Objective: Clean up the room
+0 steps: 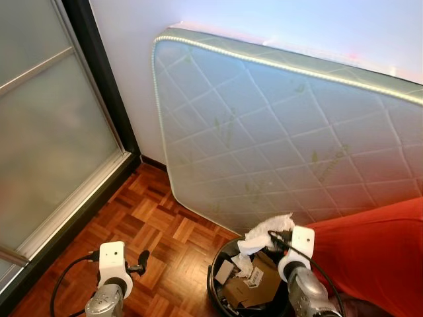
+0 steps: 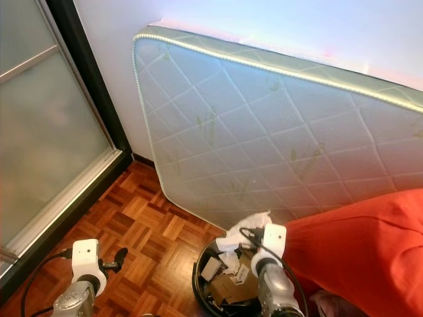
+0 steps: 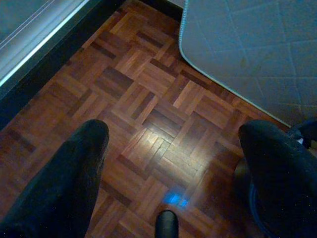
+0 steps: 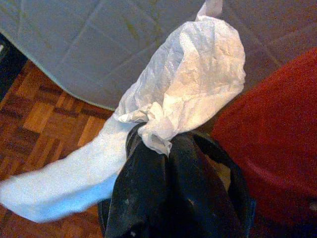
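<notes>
Home bedroom: propped mattress (image 1: 284, 132); parquet floor (image 1: 152, 224)

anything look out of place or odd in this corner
The mattress stands on edge, tilted against the wall, rather than lying flat. The right gripper holds a crumpled white tissue over the black trash bin, which already holds cardboard scraps. Nothing looks spilled on the parquet floor.

head stereo downward; wrist views close

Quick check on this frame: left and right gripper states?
Left gripper: open, empty, over the parquet floor.
Right gripper: shut on a crumpled white tissue, above the black bin.
</notes>
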Robot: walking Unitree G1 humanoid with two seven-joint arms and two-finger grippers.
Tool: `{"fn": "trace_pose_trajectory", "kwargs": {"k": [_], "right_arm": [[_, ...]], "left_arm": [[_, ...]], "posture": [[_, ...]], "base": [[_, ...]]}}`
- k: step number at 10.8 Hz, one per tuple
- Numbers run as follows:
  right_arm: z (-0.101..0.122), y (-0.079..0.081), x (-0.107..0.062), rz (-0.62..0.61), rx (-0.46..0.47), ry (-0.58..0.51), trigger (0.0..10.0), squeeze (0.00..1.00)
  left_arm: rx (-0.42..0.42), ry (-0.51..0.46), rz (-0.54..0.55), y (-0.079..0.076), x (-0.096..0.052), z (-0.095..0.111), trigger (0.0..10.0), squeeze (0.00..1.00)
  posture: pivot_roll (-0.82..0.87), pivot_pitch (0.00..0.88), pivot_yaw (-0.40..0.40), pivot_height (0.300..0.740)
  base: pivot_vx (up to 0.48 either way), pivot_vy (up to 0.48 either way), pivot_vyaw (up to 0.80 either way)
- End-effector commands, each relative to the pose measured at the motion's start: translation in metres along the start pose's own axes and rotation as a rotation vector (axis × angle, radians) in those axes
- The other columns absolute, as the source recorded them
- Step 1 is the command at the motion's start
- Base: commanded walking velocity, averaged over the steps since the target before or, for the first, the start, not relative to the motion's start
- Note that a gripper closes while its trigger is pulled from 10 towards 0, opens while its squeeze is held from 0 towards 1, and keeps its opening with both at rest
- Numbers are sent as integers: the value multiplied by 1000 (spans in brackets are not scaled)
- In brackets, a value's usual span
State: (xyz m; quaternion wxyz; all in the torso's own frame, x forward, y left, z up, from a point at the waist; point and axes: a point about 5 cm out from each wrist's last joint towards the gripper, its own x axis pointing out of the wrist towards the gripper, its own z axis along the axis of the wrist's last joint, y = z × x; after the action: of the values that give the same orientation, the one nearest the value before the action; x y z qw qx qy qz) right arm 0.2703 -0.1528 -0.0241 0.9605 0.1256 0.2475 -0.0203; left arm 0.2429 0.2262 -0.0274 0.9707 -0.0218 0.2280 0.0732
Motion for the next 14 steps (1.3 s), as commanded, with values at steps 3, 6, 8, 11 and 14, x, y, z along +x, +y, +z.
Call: {"fn": "trace_pose_trajectory", "kwargs": {"k": [3,6,8,11,14], "right_arm": [[8,-4,2,-39,-8,-32,10000,0],[3,-11,0,-93,-30,9,10000,0],[0,-12,-1,-93,-44,19,10000,0],[0,-9,-1,-76,-58,10,10000,0],[3,9,4,20,-73,43,10000,0]], "left_arm": [[-2,-39,-28,-5,2,6,10000,0],[3,-41,-39,-7,2,6,10000,0],[5,-35,-45,-8,0,3,10000,0],[2,-33,-49,-11,0,2,10000,0],[-17,-83,-60,-16,3,12,10000,0]], "posture": [[206,181,-35,729],[204,178,-31,714],[203,179,-31,674],[206,187,-37,640],[215,218,-51,640]], "base": [[0,0,0],[0,0,0],[0,0,0],[0,0,0],[0,0,0]]}}
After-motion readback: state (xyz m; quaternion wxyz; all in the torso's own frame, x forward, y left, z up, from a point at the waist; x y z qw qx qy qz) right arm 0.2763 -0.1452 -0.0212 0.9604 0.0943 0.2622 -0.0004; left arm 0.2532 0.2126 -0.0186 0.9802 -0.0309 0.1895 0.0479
